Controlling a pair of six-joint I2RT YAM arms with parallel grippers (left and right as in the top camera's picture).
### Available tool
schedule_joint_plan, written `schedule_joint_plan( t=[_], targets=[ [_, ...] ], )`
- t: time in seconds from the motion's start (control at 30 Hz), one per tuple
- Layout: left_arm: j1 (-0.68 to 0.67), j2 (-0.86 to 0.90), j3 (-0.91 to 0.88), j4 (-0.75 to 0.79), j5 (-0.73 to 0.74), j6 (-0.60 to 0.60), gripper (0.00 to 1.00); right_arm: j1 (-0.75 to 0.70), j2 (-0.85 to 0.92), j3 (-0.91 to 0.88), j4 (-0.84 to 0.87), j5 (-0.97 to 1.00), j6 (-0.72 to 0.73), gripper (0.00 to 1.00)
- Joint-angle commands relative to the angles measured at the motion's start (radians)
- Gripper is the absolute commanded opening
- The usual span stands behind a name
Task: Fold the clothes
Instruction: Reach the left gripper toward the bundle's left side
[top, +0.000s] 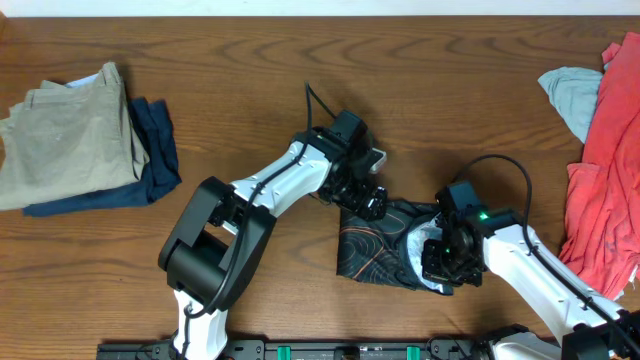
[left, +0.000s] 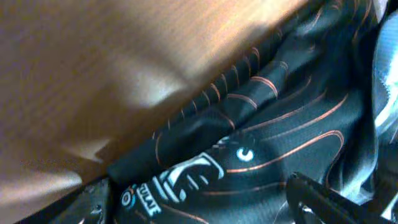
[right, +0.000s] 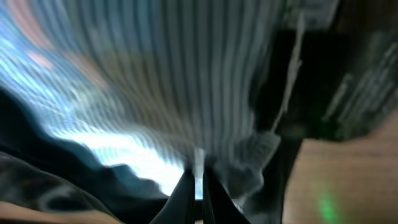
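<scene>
The black jersey (top: 375, 250) with thin orange contour lines lies bunched in a small heap at the middle of the table. Its pale inner side (top: 420, 245) is turned up at the right. My left gripper (top: 366, 202) sits at the jersey's upper left edge. In the left wrist view the jaws (left: 199, 205) are spread wide, with a fold of the jersey (left: 261, 130) bearing a white logo between them. My right gripper (top: 442, 258) is on the jersey's right side. In the right wrist view its fingers (right: 199, 182) are pinched together on the jersey's striped pale lining (right: 186, 81).
Folded khaki trousers (top: 65, 135) lie on a navy garment (top: 155, 160) at the far left. A red garment (top: 612, 170) and a pale blue one (top: 575, 92) lie at the right edge. Bare wooden table (top: 250, 60) surrounds the jersey.
</scene>
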Motion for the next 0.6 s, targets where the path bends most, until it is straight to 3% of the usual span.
schedule_joint_plan(
  t=[0.0, 0.4, 0.57],
  targets=[
    [-0.002, 0.021, -0.005, -0.077, -0.095, 0.006, 0.88, 0.011, 0.005, -0.004, 0.034, 0.037, 0.039, 0.03],
    [-0.002, 0.021, -0.005, -0.378, -0.108, -0.052, 0.84, 0.0, 0.073, -0.003, 0.315, 0.19, 0.029, 0.01],
    [-0.002, 0.021, -0.005, -0.415, 0.047, -0.055, 0.85, -0.022, 0.105, -0.003, 0.478, 0.19, -0.049, 0.01]
  ],
)
